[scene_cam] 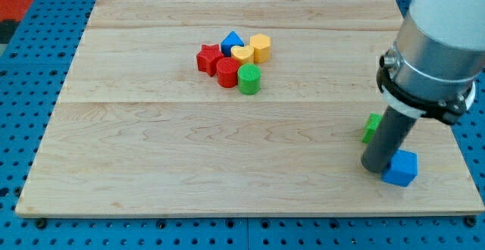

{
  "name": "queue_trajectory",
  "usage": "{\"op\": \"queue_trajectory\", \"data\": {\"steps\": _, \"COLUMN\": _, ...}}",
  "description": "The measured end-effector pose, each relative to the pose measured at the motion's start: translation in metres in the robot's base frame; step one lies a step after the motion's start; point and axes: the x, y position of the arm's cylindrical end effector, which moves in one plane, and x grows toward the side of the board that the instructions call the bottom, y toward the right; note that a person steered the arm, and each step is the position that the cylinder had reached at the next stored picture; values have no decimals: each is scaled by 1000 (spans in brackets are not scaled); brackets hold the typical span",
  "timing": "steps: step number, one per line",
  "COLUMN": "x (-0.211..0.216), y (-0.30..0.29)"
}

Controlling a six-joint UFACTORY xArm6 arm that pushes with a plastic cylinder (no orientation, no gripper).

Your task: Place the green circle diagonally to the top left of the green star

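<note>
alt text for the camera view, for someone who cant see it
My tip rests at the view's lower right beside a blue block, half hiding a green block. The green circle sits mid-board, touching a red and yellow cluster.

Wooden board point(151, 151) carries clustered and scattered blocks point(233, 59).

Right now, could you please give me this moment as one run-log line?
my tip: at view's right, touching blue block | green star: partly hidden behind rod | green circle: in cluster at view's top, untouched | placement: not done

Blue pegboard point(30, 68) around wooden board point(227, 174)
</note>
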Motion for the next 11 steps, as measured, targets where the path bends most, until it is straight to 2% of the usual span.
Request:
{"op": "queue_trajectory", "data": {"steps": 1, "x": 21, "y": 0}}
{"op": "queue_trajectory", "data": {"steps": 2, "x": 27, "y": -31}}
{"op": "queue_trajectory", "data": {"steps": 4, "x": -93, "y": -101}}
{"op": "queue_trajectory", "data": {"steps": 5, "x": -152, "y": -104}}
{"op": "queue_trajectory", "data": {"steps": 6, "x": -101, "y": -114}}
{"op": "queue_trajectory", "data": {"steps": 7, "x": -108, "y": -197}}
{"op": "queue_trajectory", "data": {"steps": 8, "x": -174, "y": -188}}
{"op": "queue_trajectory", "data": {"steps": 9, "x": -184, "y": -105}}
{"op": "queue_trajectory", "data": {"steps": 10, "x": -156, "y": -61}}
{"op": "queue_trajectory", "data": {"steps": 11, "x": -137, "y": -61}}
